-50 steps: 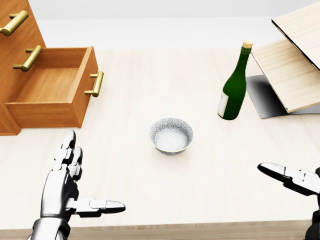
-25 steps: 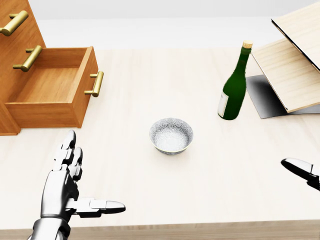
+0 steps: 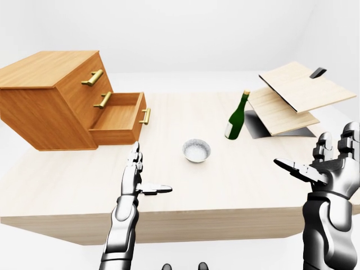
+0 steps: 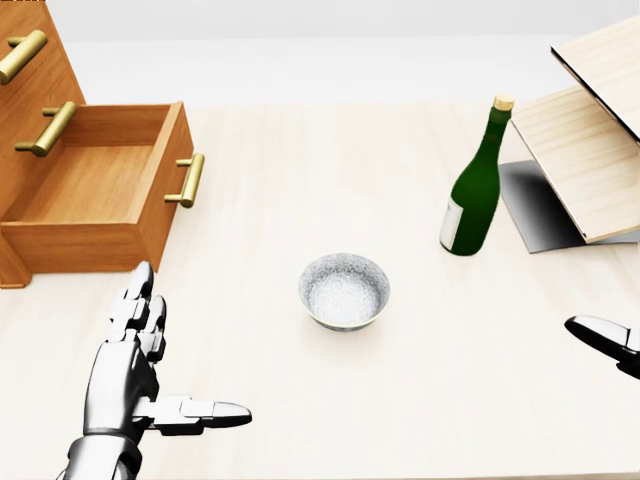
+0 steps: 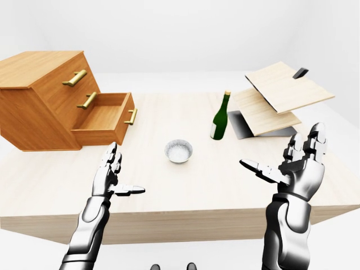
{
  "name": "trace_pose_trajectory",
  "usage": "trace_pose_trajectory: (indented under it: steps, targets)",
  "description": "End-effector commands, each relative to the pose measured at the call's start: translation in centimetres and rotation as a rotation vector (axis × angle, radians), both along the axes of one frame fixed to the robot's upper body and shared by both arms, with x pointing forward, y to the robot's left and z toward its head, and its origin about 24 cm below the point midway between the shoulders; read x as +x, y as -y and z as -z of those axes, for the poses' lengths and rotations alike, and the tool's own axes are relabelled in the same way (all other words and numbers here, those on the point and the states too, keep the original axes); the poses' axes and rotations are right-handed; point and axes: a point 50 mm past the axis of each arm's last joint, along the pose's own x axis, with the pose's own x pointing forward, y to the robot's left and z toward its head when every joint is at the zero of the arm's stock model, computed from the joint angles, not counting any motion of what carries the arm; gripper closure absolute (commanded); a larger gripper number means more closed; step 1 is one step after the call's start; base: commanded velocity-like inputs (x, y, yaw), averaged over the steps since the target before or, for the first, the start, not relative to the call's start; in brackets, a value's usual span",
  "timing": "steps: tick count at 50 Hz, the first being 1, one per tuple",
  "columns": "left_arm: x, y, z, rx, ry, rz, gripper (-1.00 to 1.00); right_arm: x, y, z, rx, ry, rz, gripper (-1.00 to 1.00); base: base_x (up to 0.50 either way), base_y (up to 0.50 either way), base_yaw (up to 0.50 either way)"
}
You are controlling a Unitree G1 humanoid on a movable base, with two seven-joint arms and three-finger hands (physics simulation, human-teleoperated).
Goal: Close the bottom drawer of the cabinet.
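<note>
Left hand (image 4: 130, 385) open, fingers spread above the pale bench (image 4: 330, 150), thumb pointing right; right hand (image 5: 298, 163) likewise open, raised at the bench's right edge. Bottom drawer (image 4: 100, 190) pulled out of the wooden cabinet (image 3: 42, 101) at upper left, brass handle (image 4: 187, 180) facing right. Speckled bowl (image 4: 344, 290) at centre, green bottle (image 4: 475, 190) upright to its right.

This is not a real room but a bare simulated test scene. A pale wooden table (image 3: 185, 185) stands alone in a plain white space, with white walls and white floor and no windows visible. On the table are few household things: a small wooden cabinet (image 3: 53, 107) at the left, a green bottle (image 3: 237, 117), a small bowl (image 3: 196, 151), and tilted wooden boards (image 3: 289, 95) at the far right.
</note>
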Motion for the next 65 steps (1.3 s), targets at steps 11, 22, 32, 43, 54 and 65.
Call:
trace_pose_trajectory:
  steps: [11, 22, 32, 43, 54, 65]
  targets:
    - [0.0, 0.1, 0.4, 0.003, -0.005, 0.0, -1.0, 0.1, -0.1, 0.4, 0.005, -0.013, -0.012, -1.0, 0.25, 0.0, 0.0]
    - [0.0, 0.0, 0.4, 0.003, -0.005, 0.0, -1.0, 0.3, 0.0, 0.5, 0.007, -0.02, -0.015, -1.0, 0.28, 0.0, 0.0]
    - [0.0, 0.0, 0.4, 0.003, -0.005, 0.0, -1.0, 0.1, -0.1, 0.3, 0.004, -0.009, -0.014, -1.0, 0.28, 0.0, 0.0]
    - [0.1, 0.0, 0.5, 0.005, -0.007, -0.001, -1.0, 0.0, -0.1, 0.3, 0.008, -0.008, -0.012, -1.0, 0.28, 0.0, 0.0]
    - [1.9, 0.5, -1.0, 0.012, 0.006, 0.007, -1.0, 0.1, -0.2, 0.5, 0.009, -0.017, -0.021, -1.0, 0.02, 0.0, 0.0]
    - [5.7, 0.0, -2.1, 0.038, 0.01, -0.025, -1.0, 0.2, -0.2, 0.9, 0.012, -0.028, -0.028, -1.0, 0.0, 0.0, 0.0]
